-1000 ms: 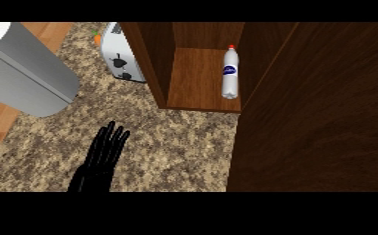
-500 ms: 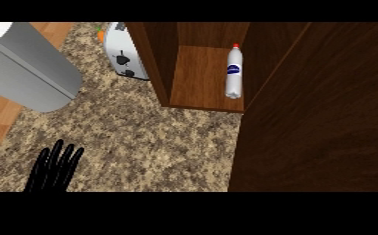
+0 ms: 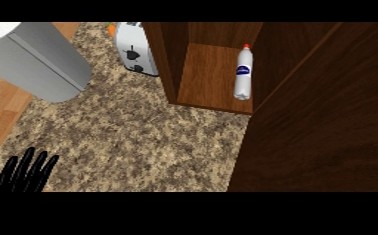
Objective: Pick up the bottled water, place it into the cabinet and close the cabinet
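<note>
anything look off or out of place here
Nothing looks spilled or damaged. The bottled water is inside the cabinet, at the shelf's right side with its red cap on. The only loose end: the cabinet is open, its shelf in plain view. The left hand is open at the lower left.

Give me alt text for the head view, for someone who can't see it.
The bottled water sits inside the open wooden cabinet, beside the cabinet door that fills the right side. A white toaster stands on the speckled counter left of the cabinet, and the left hand rests open at the lower left corner.
</note>
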